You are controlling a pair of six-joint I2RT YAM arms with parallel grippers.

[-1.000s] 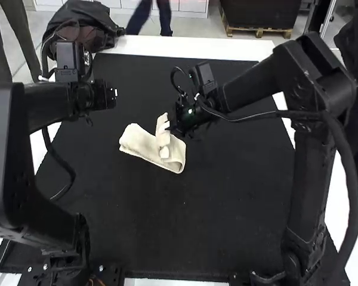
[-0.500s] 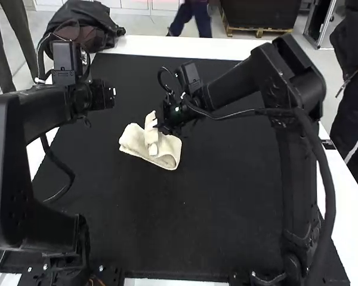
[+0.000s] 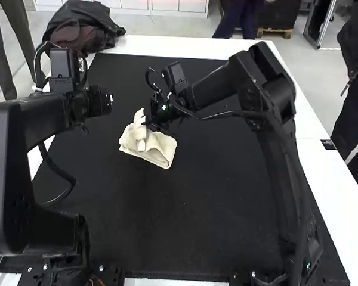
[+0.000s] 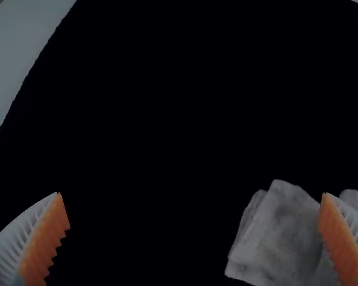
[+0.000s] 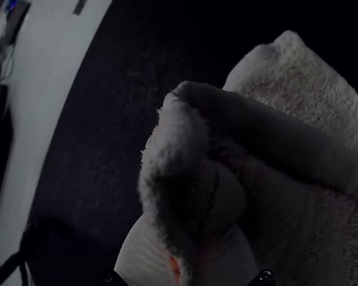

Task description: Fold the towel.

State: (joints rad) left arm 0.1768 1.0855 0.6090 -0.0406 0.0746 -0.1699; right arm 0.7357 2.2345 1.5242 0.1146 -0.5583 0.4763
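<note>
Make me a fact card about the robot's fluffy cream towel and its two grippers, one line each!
Towel: fluffy, cream, partly folded, one part raised
Under it: flat black mat
Right gripper: white, ribbed, shut on the towel's raised part
Left gripper: white, ribbed, orange pads; open and empty, above the mat
Folding: not finished

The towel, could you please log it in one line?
towel: part-folded, on mat | right end effector: gripping towel | left end effector: open
</note>
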